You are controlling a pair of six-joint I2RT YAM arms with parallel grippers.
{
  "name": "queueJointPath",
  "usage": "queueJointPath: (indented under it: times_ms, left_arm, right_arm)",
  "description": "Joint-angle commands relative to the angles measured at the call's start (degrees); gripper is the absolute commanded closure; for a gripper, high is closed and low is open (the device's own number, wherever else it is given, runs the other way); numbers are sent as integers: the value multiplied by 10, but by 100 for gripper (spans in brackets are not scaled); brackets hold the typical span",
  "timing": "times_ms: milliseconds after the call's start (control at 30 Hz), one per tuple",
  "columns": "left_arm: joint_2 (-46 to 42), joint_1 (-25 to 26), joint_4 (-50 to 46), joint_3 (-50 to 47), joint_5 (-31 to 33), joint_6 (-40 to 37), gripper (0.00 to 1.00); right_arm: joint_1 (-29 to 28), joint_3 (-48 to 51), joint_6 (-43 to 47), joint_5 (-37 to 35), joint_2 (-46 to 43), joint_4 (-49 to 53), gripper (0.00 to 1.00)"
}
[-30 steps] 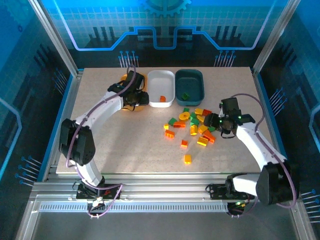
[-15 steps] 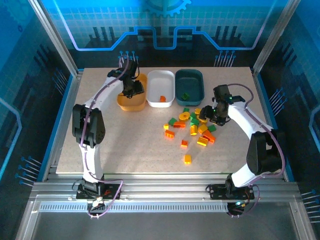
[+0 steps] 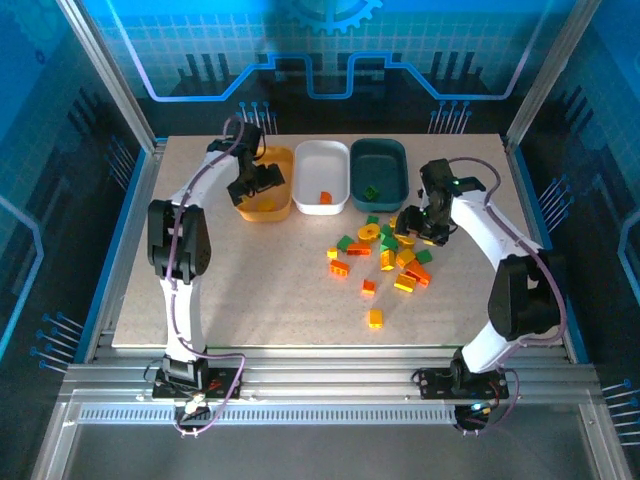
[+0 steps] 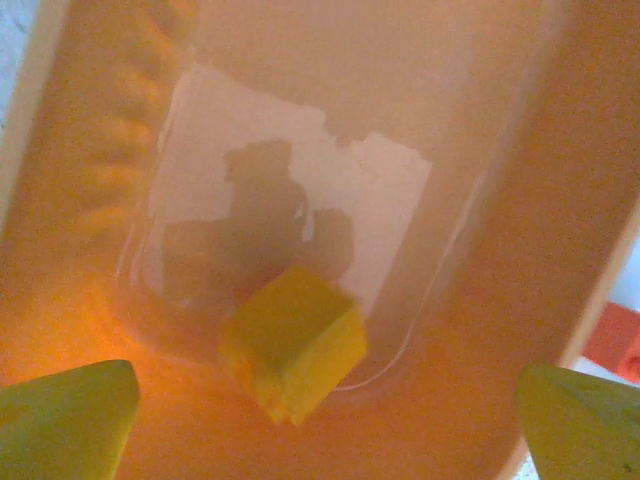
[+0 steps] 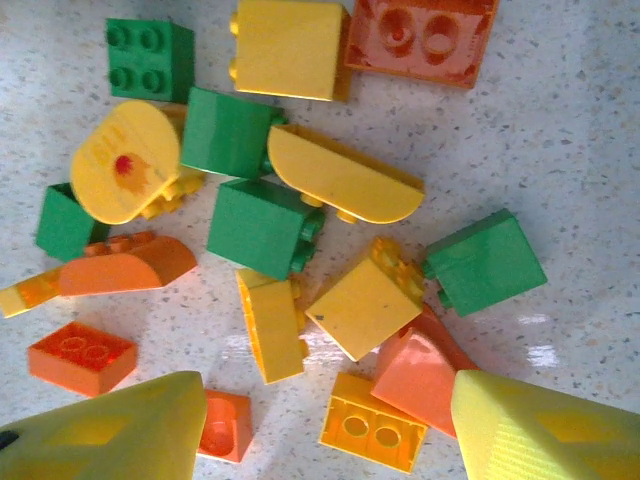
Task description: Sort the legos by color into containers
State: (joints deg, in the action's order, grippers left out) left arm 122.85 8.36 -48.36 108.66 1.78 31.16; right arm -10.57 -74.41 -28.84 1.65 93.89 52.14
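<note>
Swings left gripper (image 4: 325, 415) over orange-yellow tray (image 4: 480, 250), opens it, drops yellow brick (image 4: 292, 340). Holds right gripper (image 5: 330, 430) open above loose legos (image 3: 390, 255). Leaves most unsorted; white tray (image 3: 322, 150), teal tray (image 3: 380, 145): one each.

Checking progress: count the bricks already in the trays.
3: a yellow brick in the orange tray, an orange brick in the white tray, a green brick in the teal tray. The left arm may hide more.
</note>
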Motion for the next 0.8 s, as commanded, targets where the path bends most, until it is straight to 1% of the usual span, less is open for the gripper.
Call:
queueJointPath:
  times_ms: [0,67,133,200,267,367,433,533,767]
  left_arm:
    - [-41,-3,-5,45,-23,-12,1]
    - [-63,-3,-5,51,-37,-10,1]
    - [-101,-1,16,17,-62,8,1]
    - [-148,5,53,-46,-87,34,1]
    - [-199,17,91,-122,-98,59,1]
    - [-265,40,131,-225,-98,90,1]
    - [-295,51,144,-270,-105,102,1]
    - [-312,57,139,-289,-117,102,1]
    - [-312,58,104,-265,-125,76,1]
  right_arm:
    - [-2,-21,1,-41,25,43,33]
    - [9,-18,-19,-41,37,40,33]
    - [22,-5,-48,-23,38,22,34]
    - [35,10,-84,-1,38,1,35]
    - [40,18,-116,8,46,-9,35]
    - [41,15,-159,-2,65,-4,34]
    - [46,17,-203,-11,73,5,33]
    - [51,20,-263,-14,79,9,32]
    - [62,56,-379,-29,72,13,29]
